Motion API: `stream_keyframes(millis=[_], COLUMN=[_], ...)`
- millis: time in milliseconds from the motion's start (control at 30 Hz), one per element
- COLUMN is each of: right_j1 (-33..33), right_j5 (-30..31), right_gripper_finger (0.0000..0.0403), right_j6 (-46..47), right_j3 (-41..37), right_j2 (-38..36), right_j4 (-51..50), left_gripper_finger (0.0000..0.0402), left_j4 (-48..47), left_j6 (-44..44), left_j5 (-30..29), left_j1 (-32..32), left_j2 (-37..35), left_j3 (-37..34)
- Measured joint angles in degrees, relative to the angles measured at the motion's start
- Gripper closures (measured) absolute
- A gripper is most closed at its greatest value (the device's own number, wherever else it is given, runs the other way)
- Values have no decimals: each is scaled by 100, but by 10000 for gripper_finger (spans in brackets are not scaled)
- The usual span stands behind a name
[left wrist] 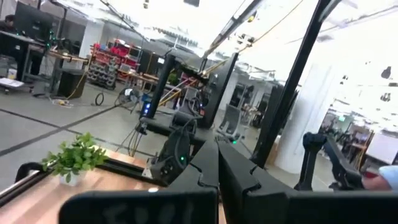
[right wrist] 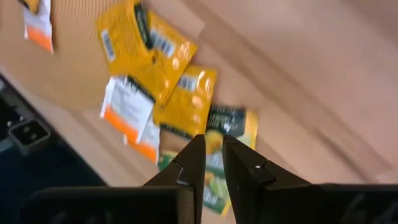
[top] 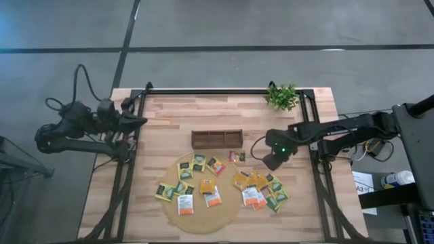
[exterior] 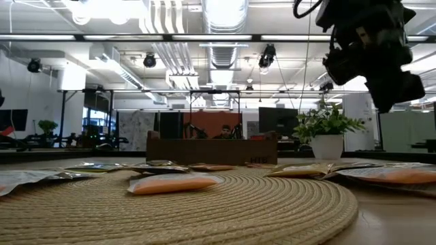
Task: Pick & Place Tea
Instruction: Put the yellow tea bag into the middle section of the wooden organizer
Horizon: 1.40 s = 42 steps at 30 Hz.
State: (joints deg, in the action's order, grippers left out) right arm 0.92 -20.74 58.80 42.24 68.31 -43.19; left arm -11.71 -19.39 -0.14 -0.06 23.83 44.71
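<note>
Low view: flat glossy sachets (exterior: 174, 182) on woven round mat (exterior: 272, 211).

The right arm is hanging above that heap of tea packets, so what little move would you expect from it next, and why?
Probably a short drop straight down. The right gripper hangs over the sachet pile beside the round mat, its fingers only slightly apart and holding nothing. A green sachet lies just beyond its tips. The tray looks empty, and the left gripper is moving, shut, over the table's left side.
</note>
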Motion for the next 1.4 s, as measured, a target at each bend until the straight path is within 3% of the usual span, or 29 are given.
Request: stream_keyframes(millis=[233, 367, 567, 767, 933, 1067, 1233, 1400], right_j1=[137, 137, 156, 188, 329, 396, 442, 557], right_j5=[-127, 12, 136, 99, 157, 146, 117, -50], right_gripper_finger=[346, 334, 255, 171, 168, 184, 184, 169], right_j6=[-503, -504, -37, 80, -30, 345, 589, 521], right_j3=[63, -4, -284, -673, -1036, -1289, -1433, -1429], right_j2=[2, 7, 11, 13, 55, 125, 175, 546], right_j4=[52, 65, 123, 1296, 1814, 1987, 2695, 2914], left_gripper_finger=[401, 401, 401, 401, 401, 399, 345, 280], left_j4=[635, 940, 973, 1487, 2573, 2141, 1104, 810], left_j6=[746, 741, 535, 300, 482, 291, -704, -770], left_j5=[-240, -746, -811, -831, -607, -737, -1359, -1429], left_j1=[-2, -2, -2, -1, 0, -2, 0, 0], left_j2=[22, 31, 61, 139, 301, 544, 1250, 1843], left_j3=[0, 0, 0, 0, 2, 7, 2, 2])
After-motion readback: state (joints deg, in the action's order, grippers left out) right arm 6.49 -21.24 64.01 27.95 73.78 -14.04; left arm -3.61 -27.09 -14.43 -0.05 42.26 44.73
